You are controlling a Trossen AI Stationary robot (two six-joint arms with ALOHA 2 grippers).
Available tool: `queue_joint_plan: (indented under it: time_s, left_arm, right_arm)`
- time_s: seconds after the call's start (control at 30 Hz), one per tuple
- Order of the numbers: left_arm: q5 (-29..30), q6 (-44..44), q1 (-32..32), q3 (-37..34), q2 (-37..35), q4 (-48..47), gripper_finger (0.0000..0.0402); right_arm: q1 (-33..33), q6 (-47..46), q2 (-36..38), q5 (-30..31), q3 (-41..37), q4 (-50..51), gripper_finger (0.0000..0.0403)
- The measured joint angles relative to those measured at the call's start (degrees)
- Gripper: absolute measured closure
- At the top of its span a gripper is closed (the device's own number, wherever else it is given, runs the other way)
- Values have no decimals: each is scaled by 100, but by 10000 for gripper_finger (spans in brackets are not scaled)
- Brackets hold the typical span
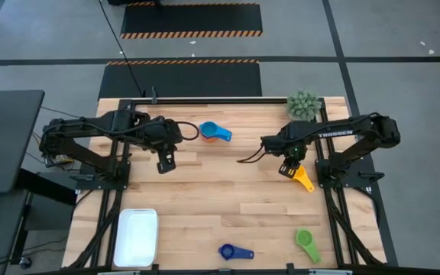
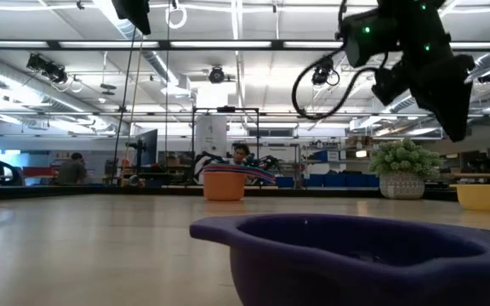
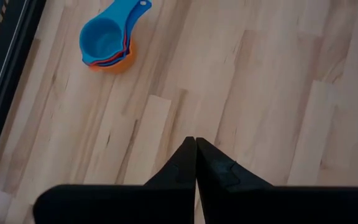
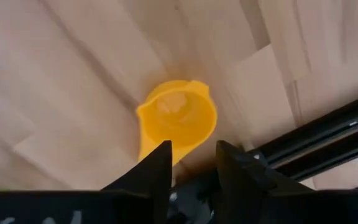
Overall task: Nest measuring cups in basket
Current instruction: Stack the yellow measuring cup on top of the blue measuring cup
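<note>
- The table (image 1: 228, 191) has a pale top of wooden planks, with a dark rail along its far edge.
- Near the far edge, toward the middle, sits a stack of cups (image 1: 215, 132): blue on top, red and orange beneath, handles on the same side.
- A plant (image 1: 303, 104) stands at the far right corner.
- A yellow cup (image 1: 302, 179) lies by the right edge, handle toward the front.
- A green cup (image 1: 307, 242) lies near the front right corner.
- A navy cup (image 1: 235, 251) lies at the front edge, about the middle.
- A white basket (image 1: 136, 236) rests at the front left corner, well apart from every cup.
</note>
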State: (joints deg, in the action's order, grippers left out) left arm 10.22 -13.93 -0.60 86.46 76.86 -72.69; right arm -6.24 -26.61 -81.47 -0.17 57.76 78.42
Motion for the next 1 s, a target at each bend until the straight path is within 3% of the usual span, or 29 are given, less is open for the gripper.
queue_joint_plan:
  time_s: [0.47,0.83,1.0]
  left_arm:
    - [0,-7,0,2,0,513,392]
    - [0,-4,0,2,0,538,392]
    - [1,-2,0,2,0,538,392]
  right_arm:
    - [-558,308,0,-112,-1397,-1183,272]
    - [-1107,623,0,-358,-1814,-2218,274]
    - [-1287,849,0,-436,-1906,-2484,303]
